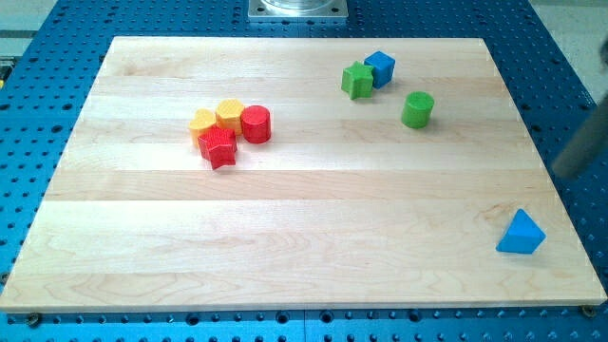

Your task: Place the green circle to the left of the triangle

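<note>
The green circle (417,109) stands on the wooden board (304,237) at the upper right. The blue triangle (521,233) lies near the board's lower right corner, well below and to the right of the green circle. My rod shows as a blurred grey streak at the view's right edge. My tip (562,174) is at about the board's right edge, right of the green circle and above the triangle, touching neither.
A green star (357,80) and a blue cube (380,68) touch each other up and left of the green circle. At centre left, a red circle (256,124), two yellow blocks (230,114) (203,123) and a red star (218,147) cluster together.
</note>
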You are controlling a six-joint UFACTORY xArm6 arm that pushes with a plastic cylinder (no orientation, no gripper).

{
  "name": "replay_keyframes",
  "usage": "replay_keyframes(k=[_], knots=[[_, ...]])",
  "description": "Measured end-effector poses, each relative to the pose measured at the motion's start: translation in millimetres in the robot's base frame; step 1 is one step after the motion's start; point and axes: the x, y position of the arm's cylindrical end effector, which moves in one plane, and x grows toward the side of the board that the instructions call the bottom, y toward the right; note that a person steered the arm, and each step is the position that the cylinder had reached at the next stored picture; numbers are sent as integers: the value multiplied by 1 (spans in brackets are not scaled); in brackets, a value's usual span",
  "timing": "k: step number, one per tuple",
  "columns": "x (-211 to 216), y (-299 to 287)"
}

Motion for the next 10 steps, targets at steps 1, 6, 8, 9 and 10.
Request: replay_keyframes(k=[1, 6, 8, 9, 10], knots=[[-64, -2], [-27, -218], [51, -182], [77, -182], [77, -192]])
